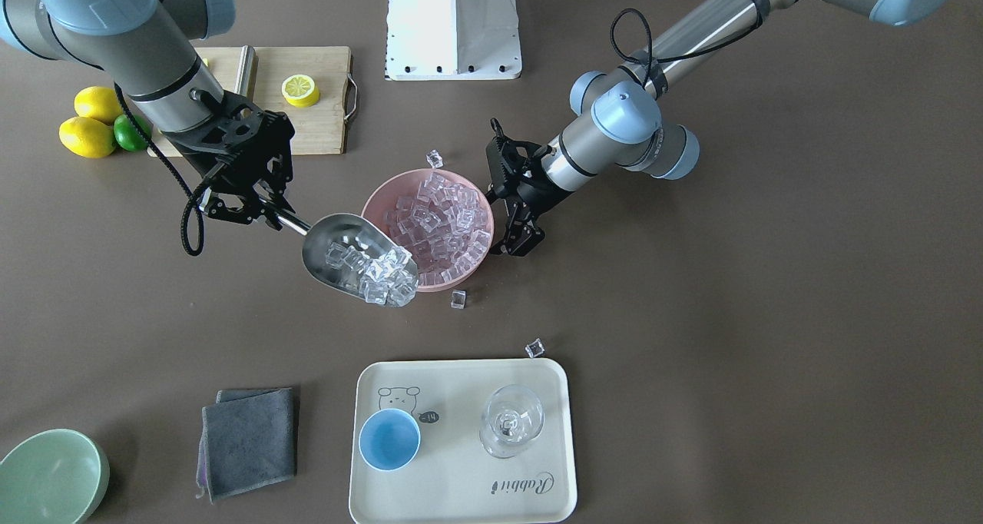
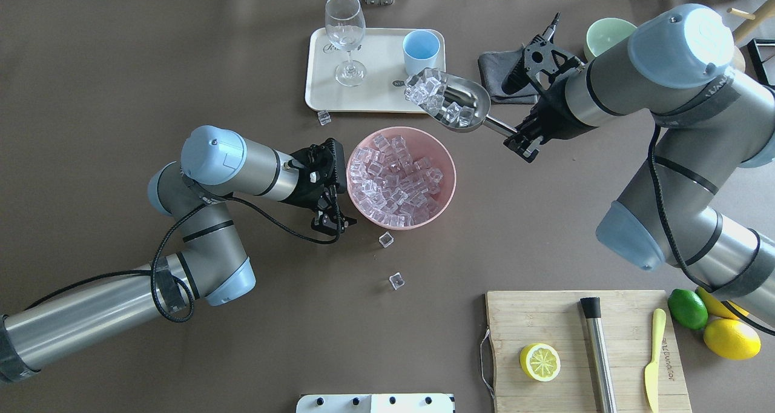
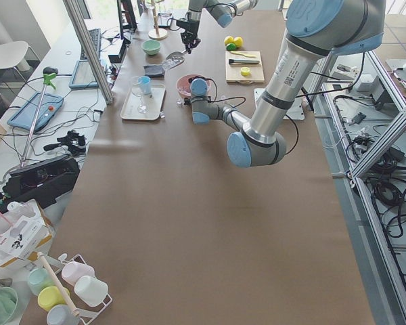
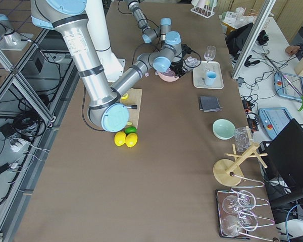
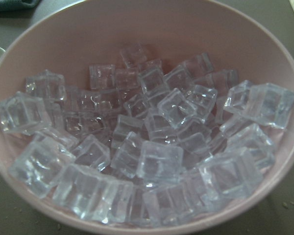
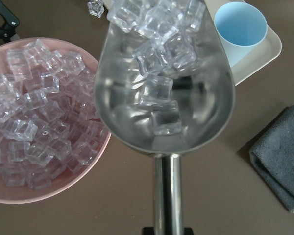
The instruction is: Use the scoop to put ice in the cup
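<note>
Over the table at the centre of the front-facing view, the scoop (image 1: 329, 249) is lifted clear of the pink bowl (image 1: 388, 190). Its mouth is heaped with ice (image 1: 382, 280) and aimed toward the lower right of the frame. The right end effector (image 1: 261, 210) is clamped on the scoop's straight handle. The loading looks done; the carry and the pour are left.

The cup (image 1: 389, 439) stands empty at the lower centre, on the left part of the cream tray (image 1: 461, 487). In the overhead view the scoop's mouth lies just short of the cup, over the tray's near edge, though its height there is hard to judge.

The left end effector (image 1: 522, 241) sits just beside the bowl's rim on the frame's right. Whether it is parted or closed on the rim I cannot tell. Much ice lies in the bowl.

Stray cubes lie on the table, one (image 1: 458, 299) just below the bowl and one (image 1: 534, 347) at the tray's top edge. A stemmed glass (image 1: 511, 422) shares the tray, right of the cup, near enough that a loose pour could reach it. The scoop's mouth is broader than the cup, so cubes may miss. A grey cloth (image 1: 247, 441) and a green bowl (image 1: 50, 478) sit at the lower left, out of the path.
</note>
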Tool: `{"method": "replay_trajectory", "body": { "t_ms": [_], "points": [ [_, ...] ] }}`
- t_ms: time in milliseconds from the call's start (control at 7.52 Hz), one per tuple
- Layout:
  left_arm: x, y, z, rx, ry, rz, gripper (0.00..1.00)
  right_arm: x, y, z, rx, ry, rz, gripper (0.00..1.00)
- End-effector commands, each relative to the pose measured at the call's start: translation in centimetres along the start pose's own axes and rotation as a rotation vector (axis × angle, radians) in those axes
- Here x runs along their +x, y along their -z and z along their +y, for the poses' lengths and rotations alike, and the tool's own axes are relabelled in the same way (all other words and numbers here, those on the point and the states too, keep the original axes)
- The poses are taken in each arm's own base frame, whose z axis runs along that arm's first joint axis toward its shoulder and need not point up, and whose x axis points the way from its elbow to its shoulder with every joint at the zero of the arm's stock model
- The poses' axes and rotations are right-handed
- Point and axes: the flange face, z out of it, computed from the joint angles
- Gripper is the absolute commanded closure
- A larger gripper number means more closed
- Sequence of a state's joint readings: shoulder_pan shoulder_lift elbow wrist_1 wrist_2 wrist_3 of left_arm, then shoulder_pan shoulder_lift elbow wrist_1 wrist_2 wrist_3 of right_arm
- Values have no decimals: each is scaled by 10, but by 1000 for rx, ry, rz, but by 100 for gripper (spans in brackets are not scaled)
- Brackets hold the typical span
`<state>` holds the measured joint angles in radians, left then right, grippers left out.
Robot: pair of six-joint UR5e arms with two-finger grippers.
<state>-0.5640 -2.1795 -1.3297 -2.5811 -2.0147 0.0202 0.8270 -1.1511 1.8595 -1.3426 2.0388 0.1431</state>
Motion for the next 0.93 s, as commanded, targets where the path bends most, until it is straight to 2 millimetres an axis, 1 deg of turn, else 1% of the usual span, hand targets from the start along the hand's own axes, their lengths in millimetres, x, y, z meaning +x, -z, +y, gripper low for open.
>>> {"method": "replay_trajectory", "body": {
  "t_ms": [0, 133, 266, 399, 532, 665, 798],
  "points": [
    [6, 24, 4, 12, -6, 8, 2, 49, -13, -29, -21, -83, 53, 100],
    [-1, 35, -1, -12, 10, 33, 2, 71, -21, -37, -39, -112, 72, 100],
    [-8, 53, -10, -22, 23, 50, 2, 91, -32, -50, -60, -138, 89, 100],
    [-4, 71, -2, -42, 39, 63, 2, 97, -40, -58, -83, -152, 88, 100],
    [3, 90, 7, -60, 53, 59, 2, 101, -49, -71, -112, -149, 78, 100],
    [-6, 105, 1, -89, 81, 37, 2, 98, -50, -78, -156, -131, 48, 100],
    [-13, 116, -1, -96, 101, 21, 2, 94, -47, -88, -224, -97, 27, 100]
  ]
}}
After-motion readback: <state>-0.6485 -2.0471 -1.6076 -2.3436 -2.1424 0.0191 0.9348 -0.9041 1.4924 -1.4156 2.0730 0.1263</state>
